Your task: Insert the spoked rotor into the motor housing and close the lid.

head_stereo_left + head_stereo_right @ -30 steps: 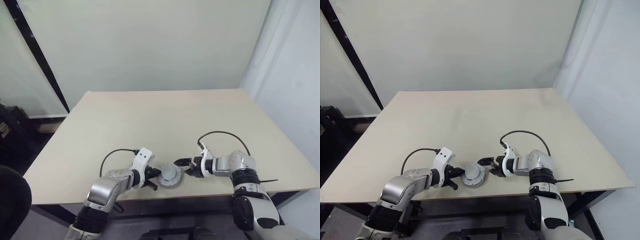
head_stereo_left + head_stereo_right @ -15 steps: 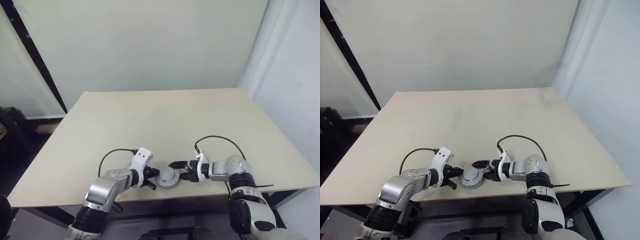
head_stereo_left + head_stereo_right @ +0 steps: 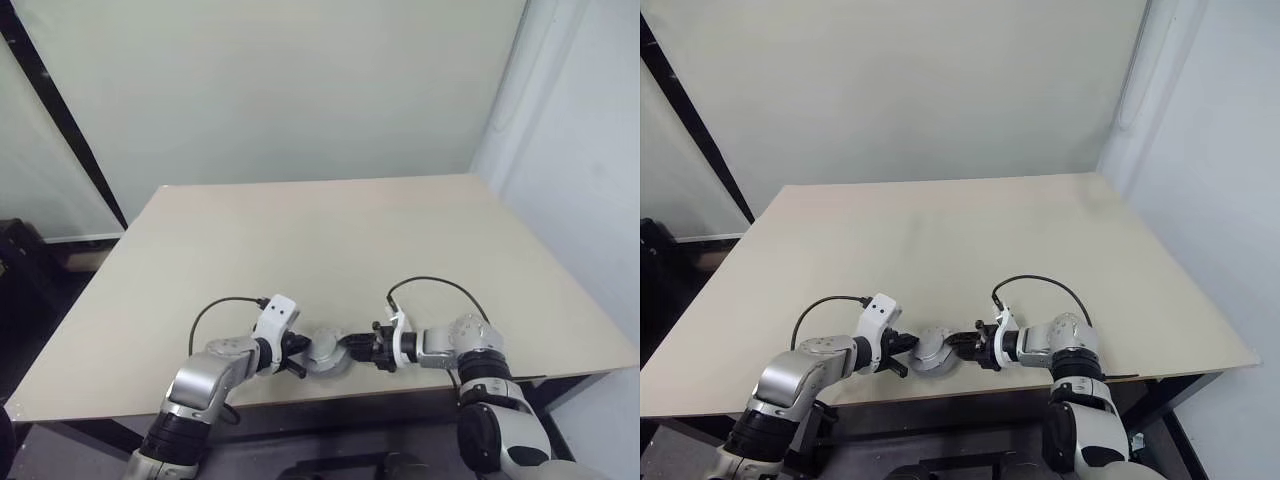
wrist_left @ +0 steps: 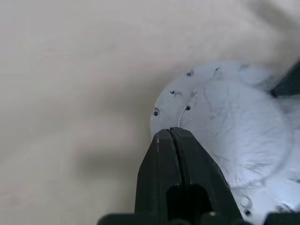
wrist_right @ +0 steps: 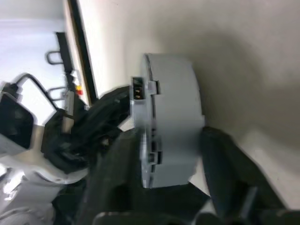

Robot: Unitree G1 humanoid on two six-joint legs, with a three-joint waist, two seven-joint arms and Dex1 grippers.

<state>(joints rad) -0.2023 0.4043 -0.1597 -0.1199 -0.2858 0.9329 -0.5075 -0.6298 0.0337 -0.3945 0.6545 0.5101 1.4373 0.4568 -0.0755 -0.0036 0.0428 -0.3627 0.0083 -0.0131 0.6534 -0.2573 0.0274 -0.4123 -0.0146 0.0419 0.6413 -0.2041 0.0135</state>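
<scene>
One beige table (image 3: 330,240), pale walls; left claw (image 4: 171,136) shut, right claw (image 5: 171,140) astride grey motor housing (image 5: 171,131).

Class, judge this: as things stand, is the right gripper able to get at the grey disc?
Probably yes: the right gripper already has its fingers on either side of the grey disc, with nothing between; the left gripper sits opposite.

text: none legible | labels: none | numbers: none

A beige table (image 3: 330,230) stands before a pale wall (image 3: 280,90); a dark case (image 3: 20,255), perhaps luggage, sits beside it.
</scene>
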